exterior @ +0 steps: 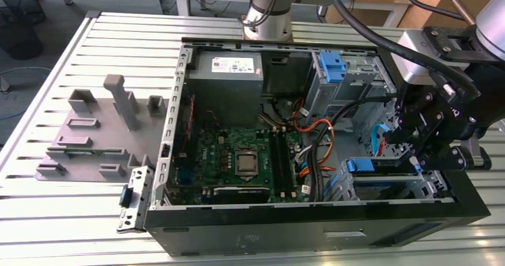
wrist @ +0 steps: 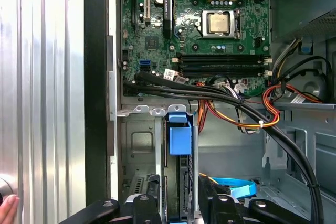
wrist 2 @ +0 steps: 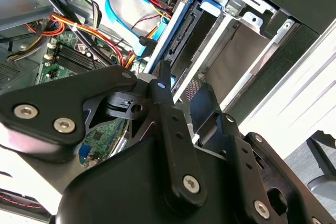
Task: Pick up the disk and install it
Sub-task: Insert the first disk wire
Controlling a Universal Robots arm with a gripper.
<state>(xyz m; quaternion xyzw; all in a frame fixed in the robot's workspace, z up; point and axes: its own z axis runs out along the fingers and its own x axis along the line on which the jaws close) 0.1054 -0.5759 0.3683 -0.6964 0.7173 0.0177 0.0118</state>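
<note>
My gripper (wrist: 178,203) straddles the disk (wrist: 180,140), seated lengthwise in its bay; grip state indeterminate.

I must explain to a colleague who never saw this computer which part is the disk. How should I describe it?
Look into the open black computer case, at the metal drive cage in its corner on the exterior view's right, beside the gripper. The disk stands on edge in a slot there; its blue plastic end sets it apart from the grey cage walls.
</note>
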